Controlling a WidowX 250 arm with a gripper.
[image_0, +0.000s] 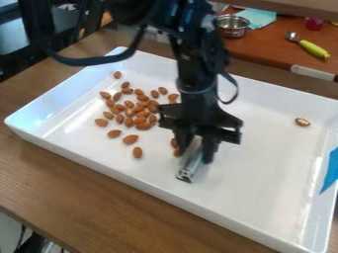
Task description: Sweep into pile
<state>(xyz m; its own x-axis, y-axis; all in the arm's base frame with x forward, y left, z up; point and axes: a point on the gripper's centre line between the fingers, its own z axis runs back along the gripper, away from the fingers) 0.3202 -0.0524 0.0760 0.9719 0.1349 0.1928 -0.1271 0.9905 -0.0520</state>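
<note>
The black gripper (pixel 196 148) hangs over the middle of the white tray (pixel 257 168), shut on a silvery metal bar (pixel 190 163) whose lower end is at the tray floor. Several almonds (pixel 141 112) lie loosely grouped left of the gripper, a few of them spread toward the front. Two almonds (pixel 174 143) lie right beside the gripper's left finger, partly hidden by it. A lone almond (pixel 302 122) rests far off at the tray's right side.
Raised white walls surround the tray, with blue tape (pixel 331 170) at its right edge. Behind, on an orange-brown surface, are a metal bowl (pixel 232 25), a light teal cloth (pixel 256 18) and a spoon with a green handle (pixel 314 48).
</note>
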